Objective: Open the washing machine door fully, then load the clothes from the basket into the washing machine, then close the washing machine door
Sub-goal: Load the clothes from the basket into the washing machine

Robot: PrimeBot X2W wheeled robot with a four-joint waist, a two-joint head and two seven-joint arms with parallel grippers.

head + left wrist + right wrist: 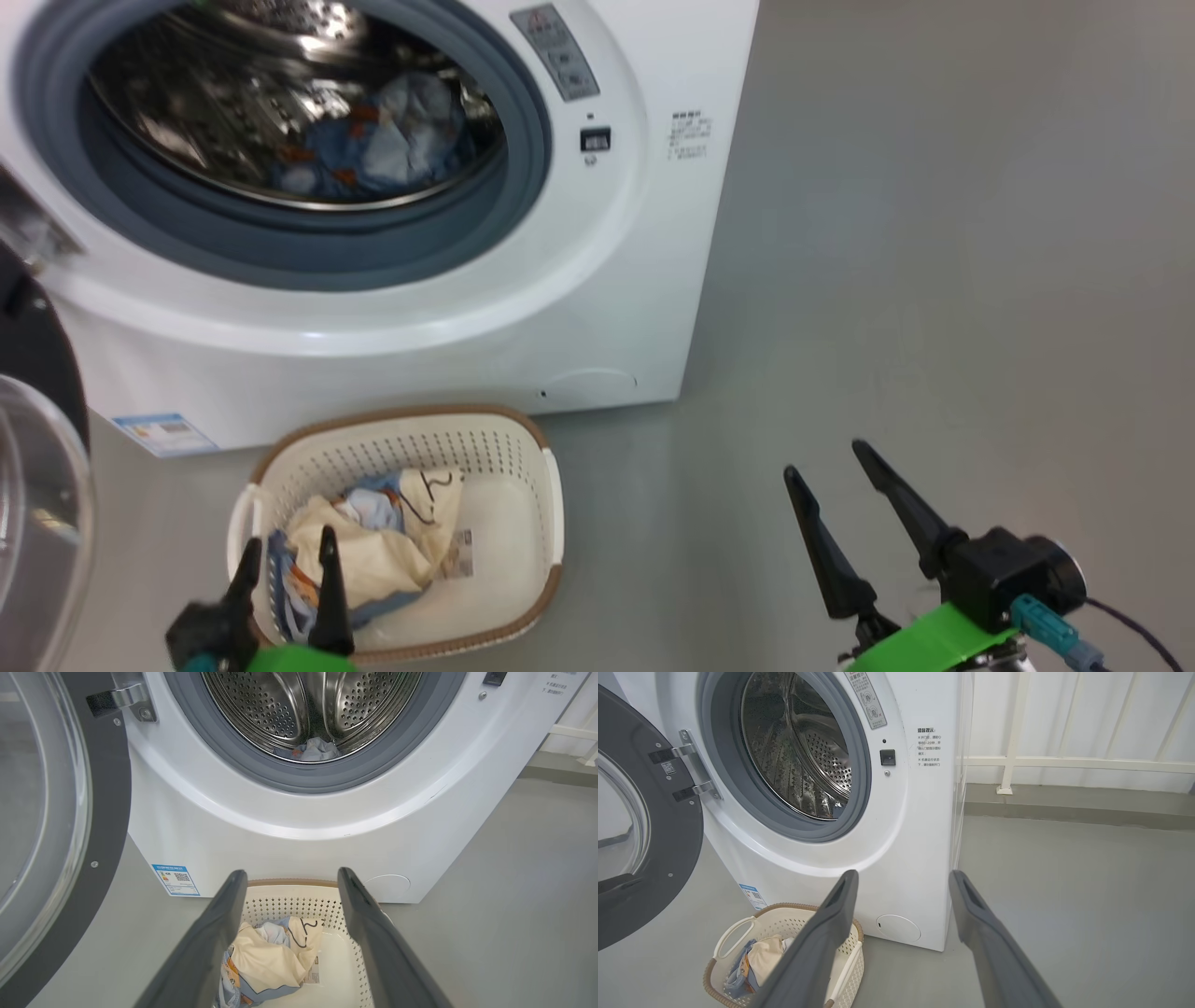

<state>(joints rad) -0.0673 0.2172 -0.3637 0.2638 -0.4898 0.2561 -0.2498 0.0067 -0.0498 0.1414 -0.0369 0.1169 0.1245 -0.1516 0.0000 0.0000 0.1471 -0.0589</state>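
The white washing machine [597,308] stands with its door [56,826] swung wide to the left, glass window facing out. Light blue clothes [392,140] lie in the steel drum. On the floor in front sits the cream basket [523,467] holding cream and blue clothes [373,541]. My left gripper [289,551] hovers open over the basket's near left side, nothing between its fingers; in the left wrist view the left gripper [292,877] frames the clothes [275,956]. My right gripper [831,462] is open above bare floor to the basket's right.
Grey floor [934,233] stretches to the right of the machine. A white railing [1064,760] and a low kerb run behind it. The open door's black rim [654,858] juts out on the left.
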